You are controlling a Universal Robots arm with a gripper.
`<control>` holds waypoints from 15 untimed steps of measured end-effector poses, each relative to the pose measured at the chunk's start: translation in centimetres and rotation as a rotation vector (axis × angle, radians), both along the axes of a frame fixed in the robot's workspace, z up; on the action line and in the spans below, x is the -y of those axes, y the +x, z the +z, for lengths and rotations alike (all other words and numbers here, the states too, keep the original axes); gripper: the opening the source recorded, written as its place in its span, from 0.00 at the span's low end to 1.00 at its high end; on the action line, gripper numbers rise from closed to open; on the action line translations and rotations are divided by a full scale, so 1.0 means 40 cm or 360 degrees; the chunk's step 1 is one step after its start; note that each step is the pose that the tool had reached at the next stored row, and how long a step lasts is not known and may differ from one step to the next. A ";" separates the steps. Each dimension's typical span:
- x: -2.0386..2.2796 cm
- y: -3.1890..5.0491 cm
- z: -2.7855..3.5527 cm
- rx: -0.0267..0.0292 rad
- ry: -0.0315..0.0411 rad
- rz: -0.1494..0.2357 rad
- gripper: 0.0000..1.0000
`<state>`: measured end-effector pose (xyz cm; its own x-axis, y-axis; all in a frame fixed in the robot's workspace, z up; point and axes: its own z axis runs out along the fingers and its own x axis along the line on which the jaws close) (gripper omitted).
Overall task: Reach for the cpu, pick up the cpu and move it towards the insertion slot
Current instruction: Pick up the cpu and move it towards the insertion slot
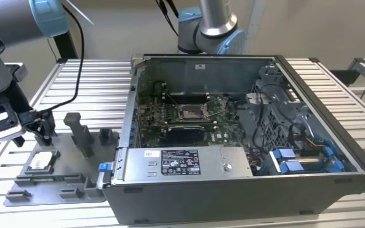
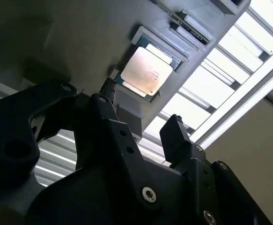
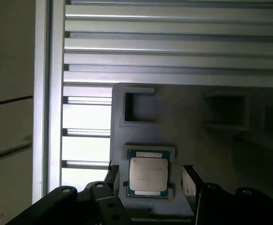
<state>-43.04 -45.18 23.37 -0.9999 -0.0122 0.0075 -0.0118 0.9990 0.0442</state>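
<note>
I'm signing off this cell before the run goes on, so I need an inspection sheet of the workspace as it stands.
Surface: slatted aluminium table carrying a grey fixture plate and an open computer case.
Job's things: cpu lies flat in its nest on the fixture plate; insertion slot sits on the motherboard inside the case, dark centre showing.
Clutter: upright fixture blocks on the plate.
Grippers: gripper open, over the cpu, a finger on either side, holding nothing.
Cables: black cable hangs from the arm over the table; wiring inside the case.
Surroundings: second robot arm behind the case.
</note>
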 end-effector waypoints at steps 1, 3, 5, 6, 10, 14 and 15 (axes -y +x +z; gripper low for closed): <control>0.000 0.000 -0.005 0.00001 0.0000 0.0000 1.00; 0.000 0.000 -0.013 0.00001 0.0000 0.0000 1.00; 0.000 0.000 -0.023 0.00005 0.0000 0.0000 1.00; 0.000 0.000 -0.027 0.00004 0.0000 0.0000 1.00; 0.000 0.000 -0.046 0.00010 0.0000 0.0000 1.00; 0.000 -0.001 -0.064 0.00012 0.0000 0.0000 1.00; 0.000 -0.001 -0.068 0.00011 0.0000 0.0000 1.00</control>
<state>-43.06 -45.19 20.64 -0.9999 -0.0121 0.0068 -0.0118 0.9990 0.0440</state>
